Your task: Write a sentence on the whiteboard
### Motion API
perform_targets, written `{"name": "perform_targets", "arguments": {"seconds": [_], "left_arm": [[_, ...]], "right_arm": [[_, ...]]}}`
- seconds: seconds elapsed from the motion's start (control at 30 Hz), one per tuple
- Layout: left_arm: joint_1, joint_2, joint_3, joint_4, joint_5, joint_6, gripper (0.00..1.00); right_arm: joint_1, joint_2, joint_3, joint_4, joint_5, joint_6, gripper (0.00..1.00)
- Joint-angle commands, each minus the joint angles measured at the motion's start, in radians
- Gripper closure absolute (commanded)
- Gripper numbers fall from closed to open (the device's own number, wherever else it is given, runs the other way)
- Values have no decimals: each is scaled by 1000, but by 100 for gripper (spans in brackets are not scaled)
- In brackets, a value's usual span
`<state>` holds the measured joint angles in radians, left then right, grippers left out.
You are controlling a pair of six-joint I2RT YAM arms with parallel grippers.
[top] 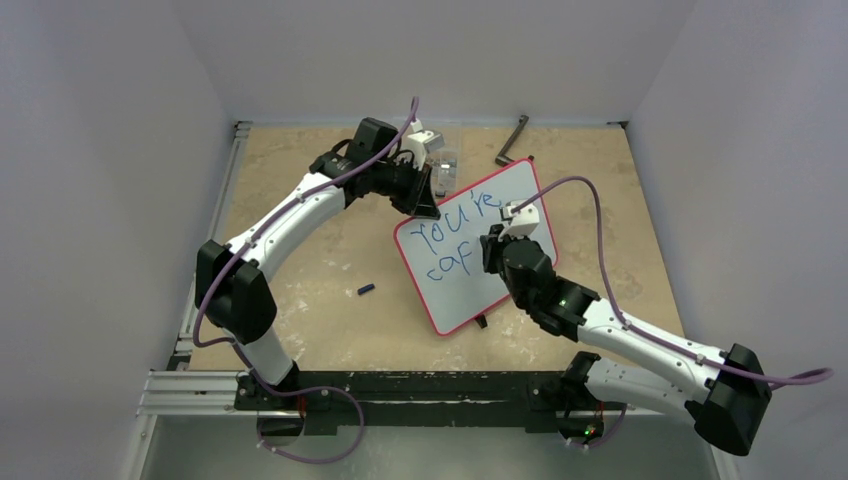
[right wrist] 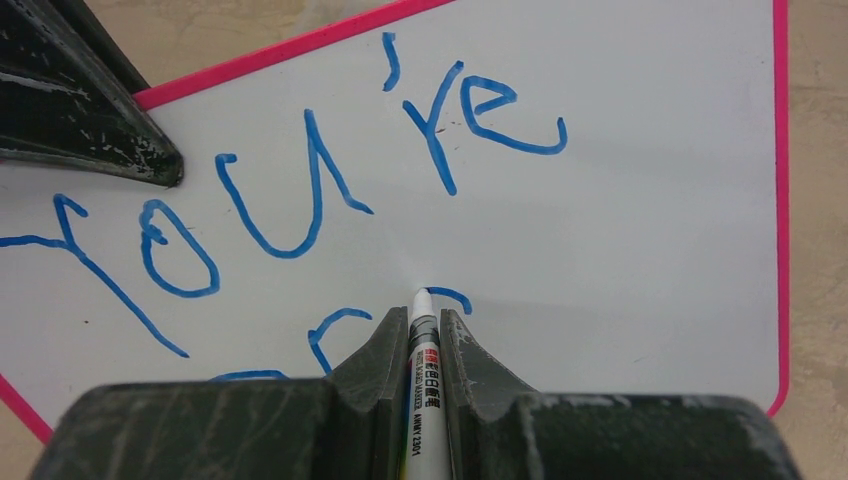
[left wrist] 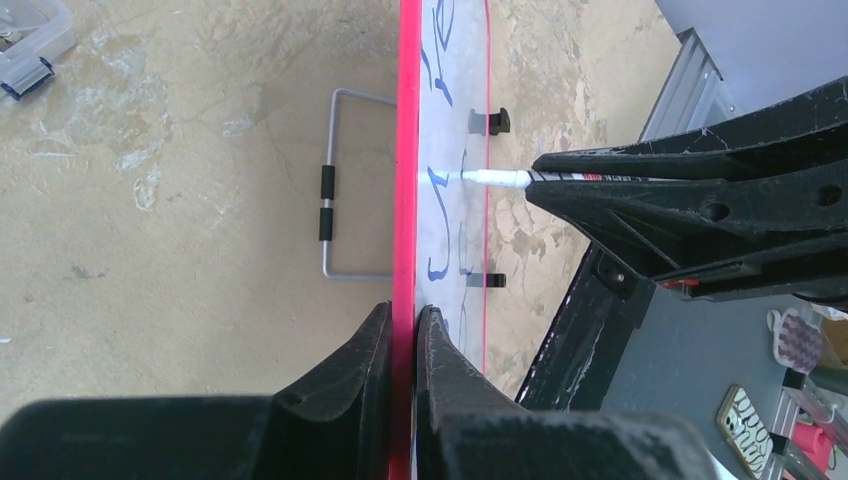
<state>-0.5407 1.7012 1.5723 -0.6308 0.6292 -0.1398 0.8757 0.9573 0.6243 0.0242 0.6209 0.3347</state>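
Note:
The whiteboard [top: 520, 200], white with a thin red frame, stands tilted in the middle of the table. Blue handwritten words on it [top: 458, 215] read "You're" above a partial "caf"; they also show in the right wrist view [right wrist: 320, 190]. My left gripper [top: 425, 205] is shut on the board's upper left red edge [left wrist: 404, 200]. My right gripper [top: 497, 245] is shut on a white marker [right wrist: 424, 390], whose tip [right wrist: 422, 296] touches the board by the second line. The marker also shows in the left wrist view [left wrist: 495, 178].
A small dark marker cap [top: 366, 290] lies on the table left of the board. A clear plastic box [top: 443, 150] and a black angled tool [top: 510, 140] sit at the back. The board's wire stand [left wrist: 335, 185] shows behind it.

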Motion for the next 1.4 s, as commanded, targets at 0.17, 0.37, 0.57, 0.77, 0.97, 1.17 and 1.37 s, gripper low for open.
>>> {"name": "perform_targets", "arguments": {"seconds": [0.17, 0.37, 0.57, 0.77, 0.97, 1.17, 1.37], "left_arm": [[7, -44, -5, 35, -80, 29, 100], [8, -45, -5, 34, -80, 29, 100], [7, -46, -6, 36, -79, 28, 100], [7, -49, -6, 37, -75, 26, 100], [8, -51, -5, 36, -74, 26, 100], [8, -51, -5, 36, -74, 28, 100], [7, -51, -6, 36, -74, 28, 100]], "right_arm": [[-1, 1, -22, 29, -105, 47, 100], [-1, -44, -79, -1, -129, 101, 100], [-1, -91, -102, -48, -109, 132, 100], [-1, -70, -65, -101, -5, 146, 100], [-1, -52, -10, -110, 65, 127, 100], [-1, -16, 37, -67, 73, 86, 100], [-1, 23, 74, -38, 81, 60, 100]]}}
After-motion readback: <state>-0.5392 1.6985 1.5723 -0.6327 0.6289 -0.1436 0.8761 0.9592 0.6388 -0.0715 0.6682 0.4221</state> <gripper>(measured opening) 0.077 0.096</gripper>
